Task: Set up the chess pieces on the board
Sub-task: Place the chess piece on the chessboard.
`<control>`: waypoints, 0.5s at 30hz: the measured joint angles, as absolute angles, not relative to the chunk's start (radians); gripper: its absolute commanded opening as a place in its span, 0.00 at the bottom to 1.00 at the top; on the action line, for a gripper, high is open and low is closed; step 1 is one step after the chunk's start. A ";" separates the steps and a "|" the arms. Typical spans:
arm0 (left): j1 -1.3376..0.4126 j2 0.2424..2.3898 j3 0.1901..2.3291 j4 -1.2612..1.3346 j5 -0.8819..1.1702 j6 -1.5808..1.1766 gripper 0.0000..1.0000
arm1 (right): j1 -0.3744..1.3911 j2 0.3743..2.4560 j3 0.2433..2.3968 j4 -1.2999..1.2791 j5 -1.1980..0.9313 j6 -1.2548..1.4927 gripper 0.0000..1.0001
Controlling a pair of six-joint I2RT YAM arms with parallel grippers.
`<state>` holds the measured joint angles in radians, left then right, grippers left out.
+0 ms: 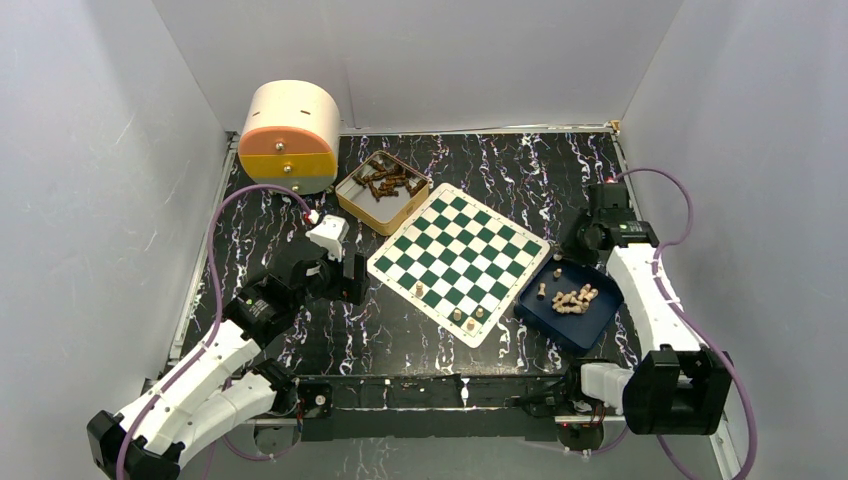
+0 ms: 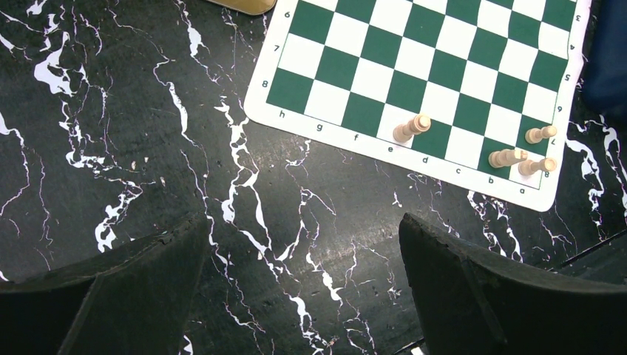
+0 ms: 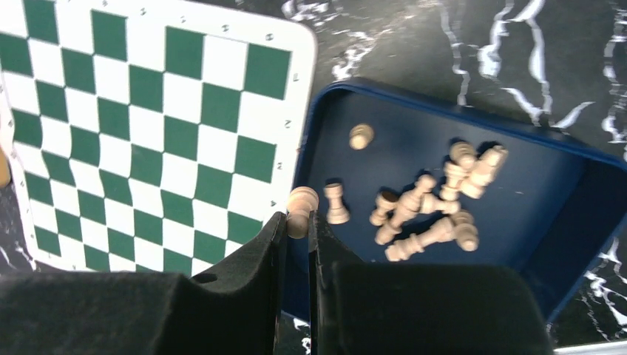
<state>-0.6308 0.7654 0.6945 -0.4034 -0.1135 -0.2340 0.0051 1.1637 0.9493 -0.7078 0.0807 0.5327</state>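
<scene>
Four chess pieces stand upright on the board along its near edge: one alone, three bunched at the corner nearest the blue tray. More lie in that tray, most on their sides with their long axes crossing every way. Your right gripper is pinched narrow on one held piece over the tray's wall beside the board. Its wider base points out past the fingertips and the narrower head shows between them. Your left gripper is spread wide over the bare table, just off the board's edge and holding nothing. Behind the board sit a tan tray of dark pieces and a round cream drum.
</scene>
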 measured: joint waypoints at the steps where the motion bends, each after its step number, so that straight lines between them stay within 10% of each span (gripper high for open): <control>1: -0.631 0.765 0.694 -0.403 -0.113 -0.234 0.98 | 0.028 1.164 0.954 -0.709 0.078 0.538 0.22; 15: -0.631 0.770 0.694 -0.399 -0.114 -0.234 0.98 | 0.492 1.246 1.000 -0.756 0.187 0.682 0.21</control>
<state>-0.6308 0.7696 0.6945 -0.3988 -0.1143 -0.2344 0.4923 1.2461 1.0000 -0.7559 0.1871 0.6819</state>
